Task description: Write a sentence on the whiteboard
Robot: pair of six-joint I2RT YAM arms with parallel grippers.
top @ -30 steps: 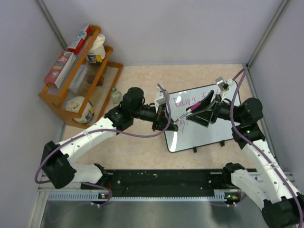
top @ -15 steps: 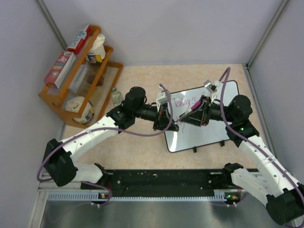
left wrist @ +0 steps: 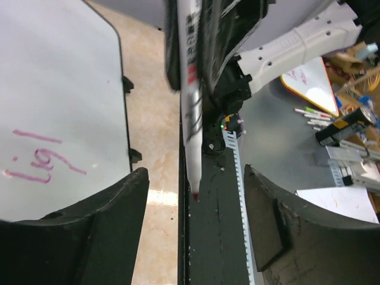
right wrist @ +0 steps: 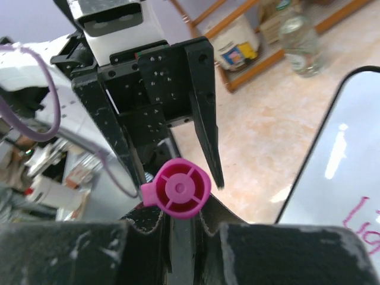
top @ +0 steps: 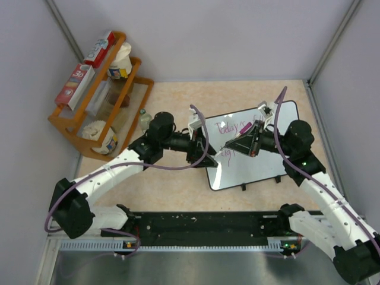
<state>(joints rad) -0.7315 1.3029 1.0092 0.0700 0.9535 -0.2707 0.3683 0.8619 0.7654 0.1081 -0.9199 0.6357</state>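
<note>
From where I stand, the left gripper (top: 203, 149) has drawn back a little from the whiteboard's (top: 255, 166) left edge since half a second ago. Its jaws are spread wide with nothing in them. The right gripper (top: 238, 142), above the whiteboard's upper middle, has just closed on the pink-capped marker (top: 243, 135) and has barely shifted. The marker's tip points toward the left gripper's gap. The whiteboard sits unmoved on the table (top: 172, 190). The pink sentence (top: 230, 127) shows "Today's" with "lig" beneath it, and the right gripper hides the rest.
</note>
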